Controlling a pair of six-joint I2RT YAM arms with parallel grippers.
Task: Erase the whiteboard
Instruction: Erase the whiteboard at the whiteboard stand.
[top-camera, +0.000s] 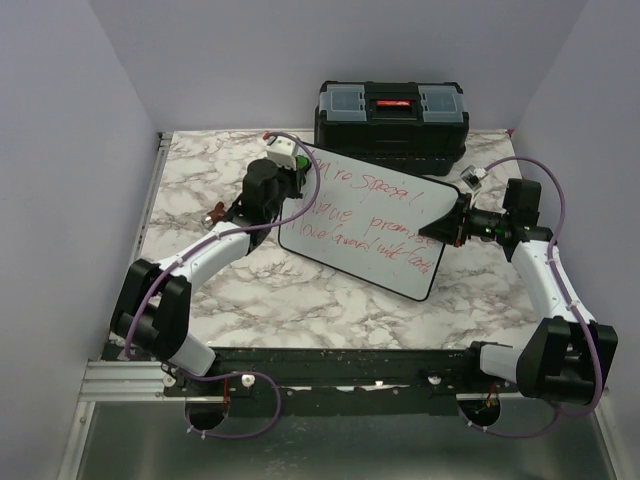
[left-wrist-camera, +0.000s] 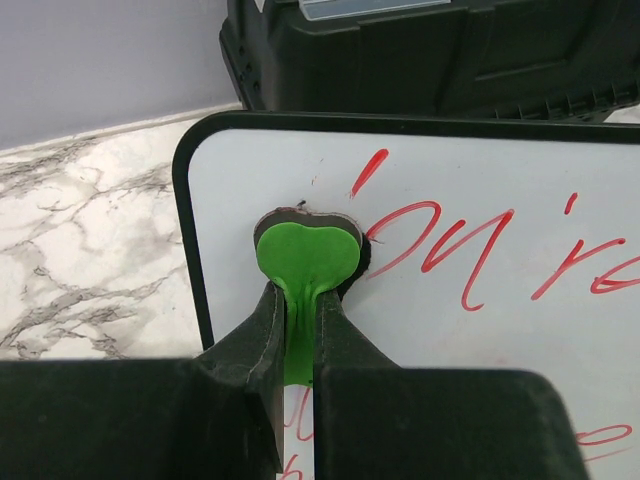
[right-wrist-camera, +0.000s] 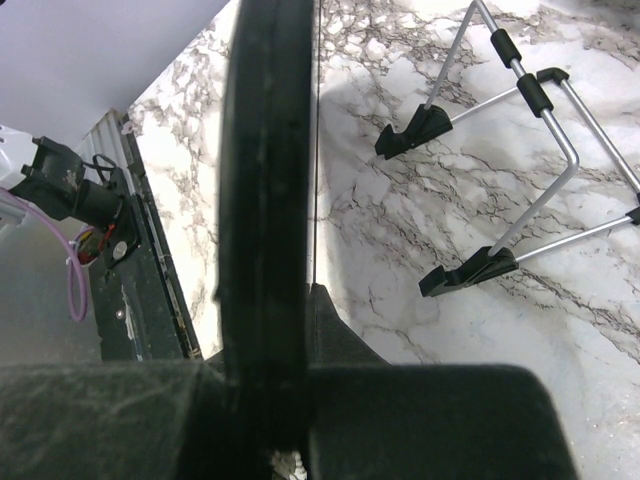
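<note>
Held up over the middle of the marbled tabletop (top-camera: 300, 300) was the flat, round-cornered whiteboard (top-camera: 370, 215), red scrawl across it. The left gripper (left-wrist-camera: 297, 310) pinched a green heart-shaped pad (left-wrist-camera: 305, 255) flat against the board's corner; the right gripper (top-camera: 447, 224) clamped its thin black edge.

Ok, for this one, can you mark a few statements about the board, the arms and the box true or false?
1. The whiteboard carries red writing. True.
2. The left end effector is empty. False: it is shut on a green eraser resting against the board's corner.
3. The right end effector clamps the whiteboard's edge. True.
4. The toolbox stands open in front of the board. False: its lid is closed and it sits behind the board.
</note>
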